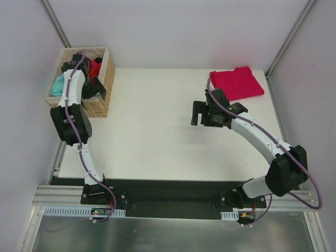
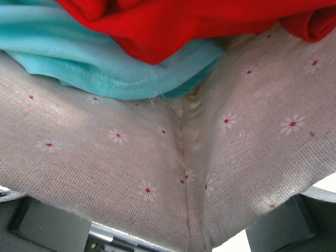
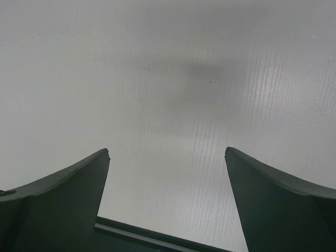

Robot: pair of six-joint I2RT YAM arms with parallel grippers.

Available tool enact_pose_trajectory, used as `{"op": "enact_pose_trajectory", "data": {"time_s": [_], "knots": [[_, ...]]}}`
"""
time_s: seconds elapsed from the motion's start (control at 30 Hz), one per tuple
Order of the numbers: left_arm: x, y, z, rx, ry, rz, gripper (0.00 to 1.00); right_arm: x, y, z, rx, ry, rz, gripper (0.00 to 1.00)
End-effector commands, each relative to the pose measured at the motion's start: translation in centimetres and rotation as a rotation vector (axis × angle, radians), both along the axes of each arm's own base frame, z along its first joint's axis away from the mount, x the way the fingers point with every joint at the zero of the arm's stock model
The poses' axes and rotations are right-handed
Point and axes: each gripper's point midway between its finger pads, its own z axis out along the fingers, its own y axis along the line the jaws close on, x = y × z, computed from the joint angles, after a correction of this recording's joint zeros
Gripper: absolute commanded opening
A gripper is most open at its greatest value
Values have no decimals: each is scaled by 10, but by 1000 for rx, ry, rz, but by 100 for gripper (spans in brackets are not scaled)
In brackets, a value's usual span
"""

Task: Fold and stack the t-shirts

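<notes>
**One folded, two crumpled**

A pinkish crimson t-shirt (image 1: 237, 83) lies folded flat at the far right corner of the surface (image 1: 157, 131). A bright red t-shirt (image 2: 173, 23) sits crumpled, partly over a bunched teal t-shirt (image 2: 105, 63), inside the wicker basket (image 1: 107, 79) at the far left.

The left arm (image 1: 79, 142) and right arm (image 1: 262, 137) share one build: smooth white tubular links joined by bulky black joint housings, each standing on a black block bolted to the black base plate (image 1: 173, 198). A thin purple cable (image 1: 316, 184) runs up each arm from the plate. Farthest from the plate, the right gripper (image 3: 167, 151) has dark grey-green fingers (image 3: 63, 199), broad wedges tapering to blunt tips.
</notes>
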Motion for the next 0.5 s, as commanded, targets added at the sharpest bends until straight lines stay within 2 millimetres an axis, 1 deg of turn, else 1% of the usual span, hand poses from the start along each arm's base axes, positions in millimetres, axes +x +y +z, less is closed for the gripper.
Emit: {"op": "enact_pose_trajectory", "data": {"time_s": [0.0,0.03,0.07,0.1,0.13,0.17,0.2,0.23,0.27,0.3,0.33,0.37,0.4,0.43,0.47], "knots": [[56,81,13,130,-229,127,99,9,8,12,18,-38,18,96],[54,74,13,104,-233,121,99,9,9,11,17,-37,19,96],[55,60,24,86,-257,101,99,11,9,8,8,-32,17,96],[50,47,21,58,-250,87,99,14,4,5,-18,-35,7,96],[48,33,27,48,-258,63,99,17,1,4,-41,-38,-5,96],[44,20,46,46,-296,42,99,21,-4,4,-77,-38,-19,96],[43,-4,54,34,-312,1,99,31,-19,-4,-143,-40,-74,96],[34,-18,51,16,-301,-19,99,37,-24,-9,-154,-30,-97,96],[28,-29,76,15,-363,-41,99,46,-24,-10,-145,-35,-98,96],[20,-52,75,-3,-358,-84,99,57,-24,-19,-129,-1,-93,96],[15,-66,82,-21,-379,-116,99,65,-25,-22,-138,3,-90,96],[6,-78,102,-22,-425,-151,99,74,-30,-27,-150,14,-98,96],[-4,-90,101,-35,-420,-176,99,89,-26,-21,-140,2,-93,96],[-16,-113,120,-64,-468,-233,99,96,-26,-42,-166,52,-85,96],[-23,-122,125,-67,-482,-259,99,104,-33,-50,-174,76,-103,96]]}}
